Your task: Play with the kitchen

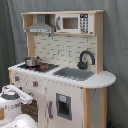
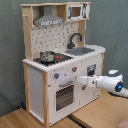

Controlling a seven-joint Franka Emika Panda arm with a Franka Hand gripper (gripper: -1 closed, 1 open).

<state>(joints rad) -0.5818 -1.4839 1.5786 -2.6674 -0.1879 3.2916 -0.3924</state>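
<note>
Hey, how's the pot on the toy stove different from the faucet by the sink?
The pot is shiny metal, low and round, while the faucet is black, tall and arched. In the second exterior view, the pot sits on the dark stovetop toward the second exterior view's left; the faucet rises behind the grey sink, toward the second exterior view's right. Both stand on the kitchen counter, apart from the gripper.
</note>
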